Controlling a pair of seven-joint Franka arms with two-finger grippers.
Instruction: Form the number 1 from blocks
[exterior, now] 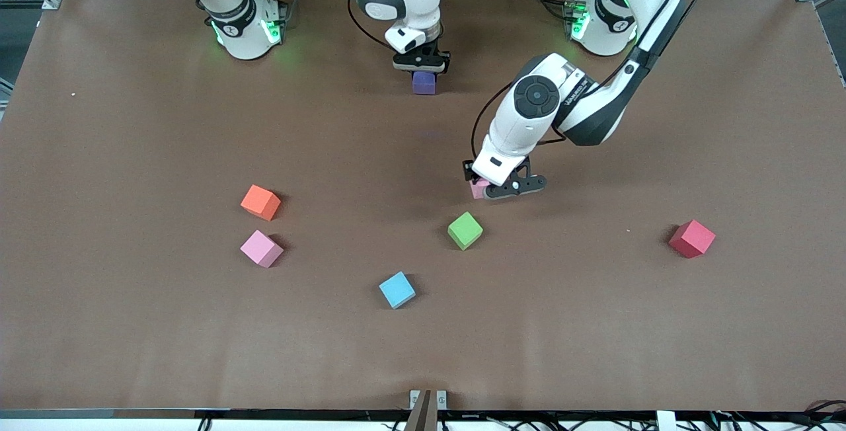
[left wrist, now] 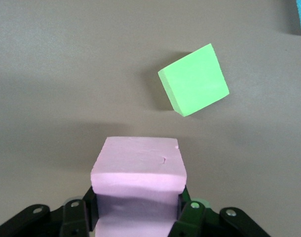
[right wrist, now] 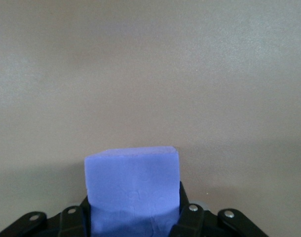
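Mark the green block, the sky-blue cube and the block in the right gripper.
green block (exterior: 464,229), front view, top face.
sky-blue cube (exterior: 397,289), front view, top face.
purple block (right wrist: 132,182), right wrist view, facing side, in the right gripper (right wrist: 135,217).

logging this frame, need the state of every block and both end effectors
left end effector: shut on pink-purple block
pink-purple block: gripped, beside green block
right end effector: shut on purple block
purple block: gripped, near the arm bases
green block: loose on table
orange block: loose
pink block: loose, just nearer the camera than orange block
sky-blue cube: loose
red cube: loose, toward left arm's end
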